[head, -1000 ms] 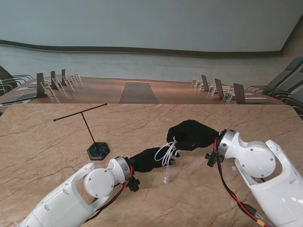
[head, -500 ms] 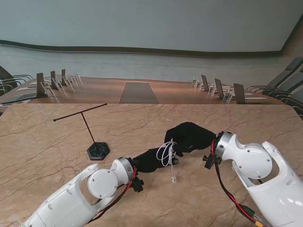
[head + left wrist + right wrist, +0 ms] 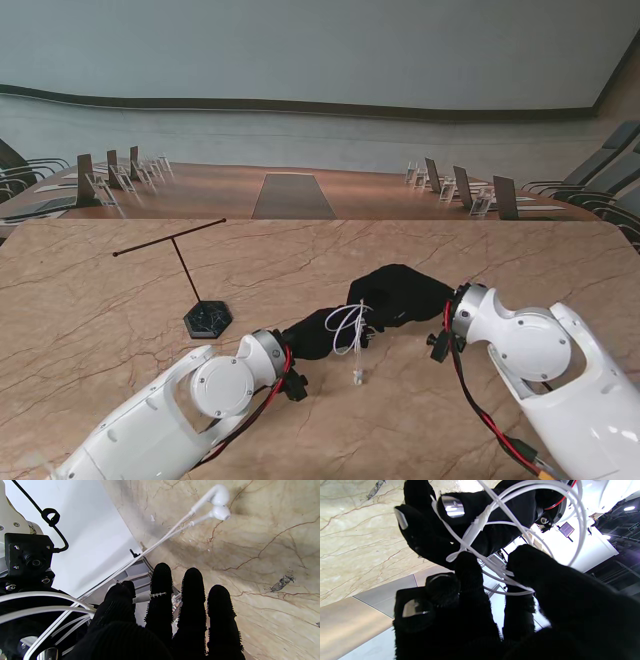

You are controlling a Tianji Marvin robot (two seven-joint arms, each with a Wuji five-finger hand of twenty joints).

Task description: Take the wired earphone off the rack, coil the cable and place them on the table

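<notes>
A: Earphone (image 3: 351, 327) is off the rack (image 3: 196, 290) and hangs between our two hands, to the right of that rack and nearer to us; white loops run over the left hand (image 3: 318, 335), whose thumb and first finger pinch the plug (image 3: 149, 596) while the other fingers stay straight; the right hand (image 3: 400, 290) is curled onto the crossing strands.

B: And the buds (image 3: 220, 503)?

A: They dangle from the loops with the free tail; whether they touch the table (image 3: 120, 350) we cannot tell.

B: What could spoil it from here, in our judgement?

A: The strands cross in a tangle near the right fingers (image 3: 470, 575); if we pull, they may knot, or a loop may slide off the left hand and the coil would spring open; the hanging buds could also drag and catch as we lower.

B: The surface?

A: Beige marble with brown veins, smooth, bare around the rack; beyond it a long meeting table (image 3: 290, 195) with name stands and chairs (image 3: 590, 170), and a pale curved wall.
</notes>
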